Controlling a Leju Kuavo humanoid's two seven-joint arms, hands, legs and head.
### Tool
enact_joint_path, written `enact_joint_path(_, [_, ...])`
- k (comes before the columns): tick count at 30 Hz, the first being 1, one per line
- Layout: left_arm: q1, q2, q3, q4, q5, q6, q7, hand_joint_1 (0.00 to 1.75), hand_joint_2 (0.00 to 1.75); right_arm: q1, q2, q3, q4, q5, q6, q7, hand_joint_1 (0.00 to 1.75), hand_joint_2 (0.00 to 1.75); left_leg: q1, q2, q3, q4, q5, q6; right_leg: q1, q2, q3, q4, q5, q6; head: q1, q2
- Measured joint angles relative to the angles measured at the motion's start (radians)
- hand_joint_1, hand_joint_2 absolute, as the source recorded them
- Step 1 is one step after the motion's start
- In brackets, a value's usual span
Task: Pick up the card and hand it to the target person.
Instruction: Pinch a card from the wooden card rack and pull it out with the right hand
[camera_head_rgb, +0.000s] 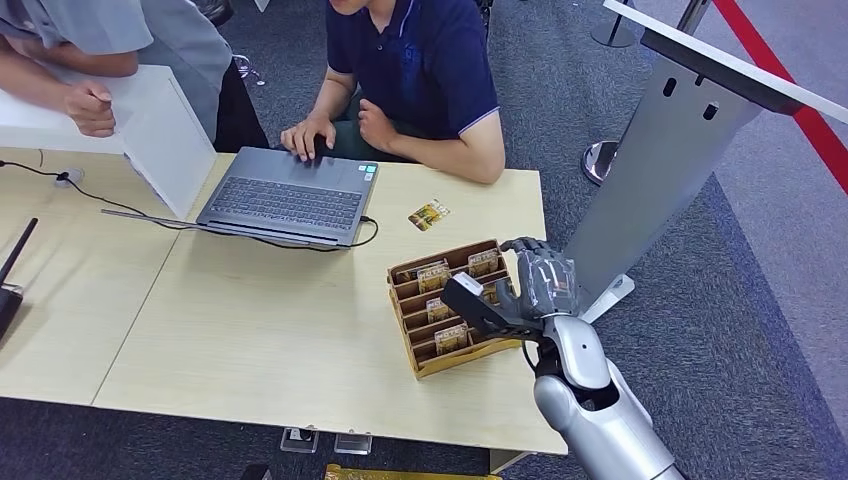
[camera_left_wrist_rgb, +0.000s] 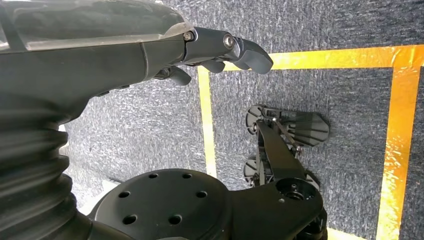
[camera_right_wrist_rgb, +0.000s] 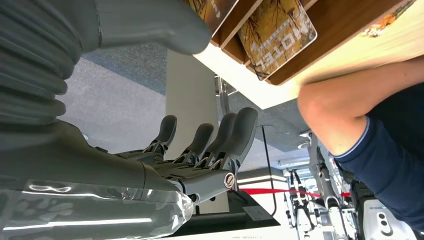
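Several cards (camera_head_rgb: 446, 275) stand in the slots of a wooden rack (camera_head_rgb: 432, 365) near the right end of the counter (camera_head_rgb: 250, 330), and one more card (camera_head_rgb: 428, 214) lies flat on the counter just beyond the rack, toward a seated person (camera_head_rgb: 425, 70) in a dark blue polo shirt. The right robot hand (camera_head_rgb: 525, 290) hovers at the rack's right side, its thumb reaching over the rack's near rows and its darker fingers (camera_head_rgb: 528, 245) curved at the far right corner; from the head view it appears to grip nothing. In the right wrist view the right robot hand's fingers (camera_right_wrist_rgb: 220, 140) are spread apart and extended with nothing between them, and a card marked with "MOTEL" lettering (camera_right_wrist_rgb: 277, 35) sits in a rack slot close by, with the person's bare elbow beside the counter edge. An open laptop (camera_head_rgb: 285, 200) rests on the counter in front of the person, whose hand is at its far edge, and a cable runs from it across the counter. A second person (camera_head_rgb: 90, 60) in grey leans over a white box (camera_head_rgb: 150, 130) at the counter's far left. The left robot hand (camera_left_wrist_rgb: 220, 50) hangs over grey carpet marked with yellow tape lines (camera_left_wrist_rgb: 400, 140), its fingers lightly curled and holding nothing.
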Motion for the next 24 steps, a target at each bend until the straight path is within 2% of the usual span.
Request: enact_joint_path(24, [-0.001,0.000,0.000,0.000,0.000,0.000,0.003,0.00,1.75,0.015,0.008,0.018,0.110,-0.034,-0.035,-0.033,0.78,1.75,0.000,0.000,0.000,0.000,0.000,0.000,0.000,0.000,0.000,0.000,0.000,0.000,0.000,0.000])
